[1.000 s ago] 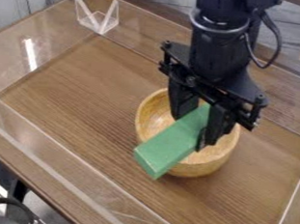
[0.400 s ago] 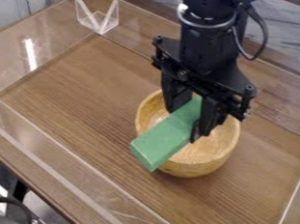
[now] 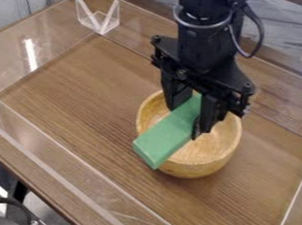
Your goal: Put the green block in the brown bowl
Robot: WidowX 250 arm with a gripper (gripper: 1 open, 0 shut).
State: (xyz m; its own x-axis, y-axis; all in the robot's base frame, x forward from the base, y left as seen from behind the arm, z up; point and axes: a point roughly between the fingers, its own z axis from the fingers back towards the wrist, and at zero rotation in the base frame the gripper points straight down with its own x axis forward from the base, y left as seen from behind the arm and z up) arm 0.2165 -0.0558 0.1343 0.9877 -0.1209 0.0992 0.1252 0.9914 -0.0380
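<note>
Just right of the middle of the frame, the black gripper (image 3: 194,100) hangs over the brown bowl (image 3: 214,150), its two fingers pointing down, closed on the green block (image 3: 169,133) near the block's upper end. The block lies directly below and between the fingers, with most of its length sticking out from them toward the lower left of the frame. It is slanted, its upper end up by the fingertips and its free end lower in the picture, close to the bowl's near left edge. In this view the block covers part of the bowl's left side and its lower end overlaps the rim; whether it touches the bowl cannot be told. The right part of the bowl's inside shows beside the gripper, pale and bare. The bowl stands on the wooden table (image 3: 82,105), whose boards run diagonally across the frame. A small clear container (image 3: 98,16) stands near the upper left, well apart from the bowl. At the lower left edge a black cable (image 3: 7,204) curves into the frame, and a grey patterned surface (image 3: 284,27) shows at the upper right, behind the arm.
</note>
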